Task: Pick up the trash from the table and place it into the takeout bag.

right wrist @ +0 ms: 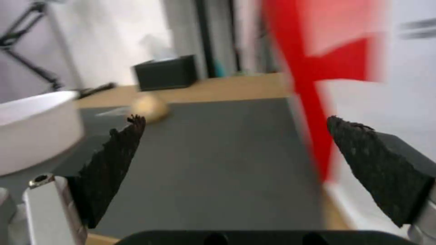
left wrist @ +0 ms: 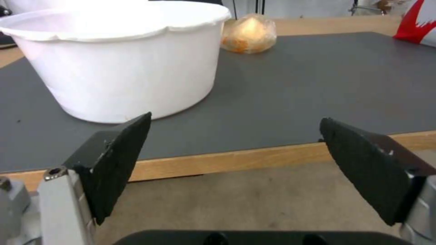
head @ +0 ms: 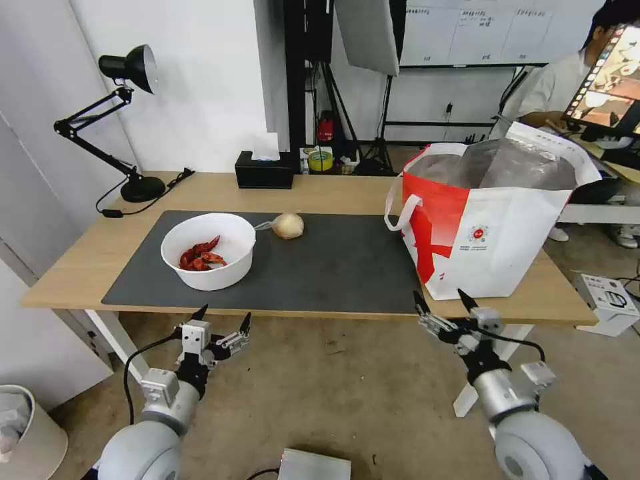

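A black desk lamp [head: 127, 120] is standing at the far left corner, its cord [head: 143, 197] trailing beside it. A black tissue box [head: 264, 171] is sitting at the back edge. A pale round waste bin [head: 27, 433] is standing on the floor [head: 333, 400].

What I can't make out from here

My right wrist view is smeared: the takeout bag [right wrist: 345, 68] is a red-and-white streak cut off by the edge, the tan bag-wrapped lump [right wrist: 150, 107] a soft blob, the white bowl [right wrist: 32, 129] cropped at the side. From my left wrist the bowl's [left wrist: 122, 61] inside is hidden by its own wall, and the bag [left wrist: 420, 22] shows as a corner at the edge. In the head view the bag's front wall hides its contents, its logo [head: 477, 234] is too small to read, and the table's [head: 333, 193] legs are partly hidden behind my arms.
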